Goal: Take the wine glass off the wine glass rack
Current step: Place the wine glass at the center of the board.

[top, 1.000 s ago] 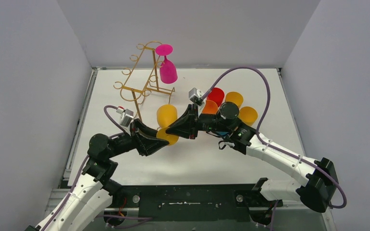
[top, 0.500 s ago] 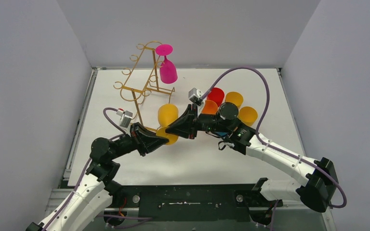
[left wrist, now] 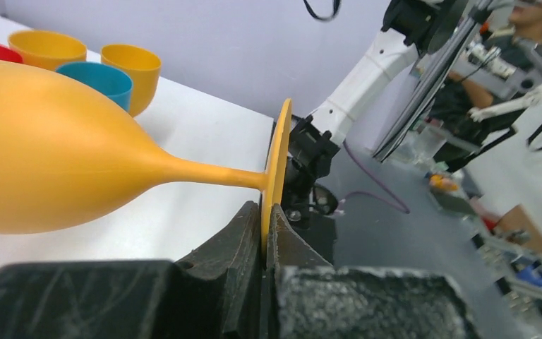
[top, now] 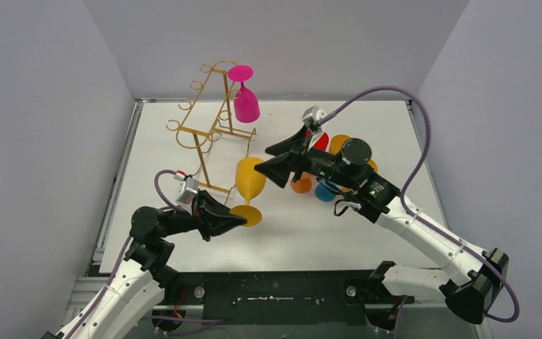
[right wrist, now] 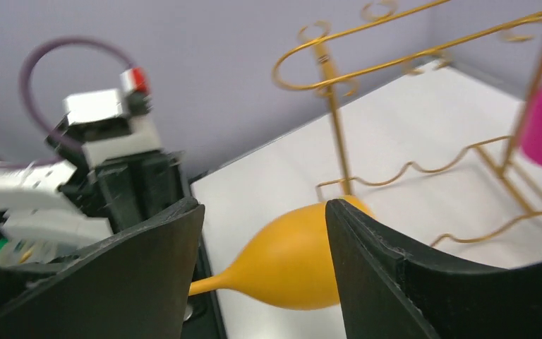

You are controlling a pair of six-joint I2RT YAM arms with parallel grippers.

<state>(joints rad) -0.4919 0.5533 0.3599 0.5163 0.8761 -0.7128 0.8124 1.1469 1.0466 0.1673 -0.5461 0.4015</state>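
An orange-yellow wine glass [top: 249, 176] is off the rack, tilted above the table. My left gripper [top: 238, 220] is shut on the rim of its round foot [left wrist: 276, 162], with the bowl [left wrist: 42, 162] pointing away from me. My right gripper [top: 262, 160] hangs open just right of the bowl without touching it; the bowl [right wrist: 289, 261] shows between and beyond its fingers [right wrist: 367, 268]. The gold wire wine glass rack [top: 205, 120] stands at the back left. A pink wine glass [top: 245, 102] hangs upside down from one of its hooks.
A cluster of coloured glasses stands right of centre under the right arm: red [top: 319, 141], yellow [top: 339, 143], an orange foot [top: 300, 186] and a blue foot [top: 324, 192]. Grey walls close in the table [top: 395, 127] on three sides.
My right gripper let go of the yellow glass, opened and drew back up and to the right. My left gripper closed on the foot and now carries the glass alone, slightly nearer.
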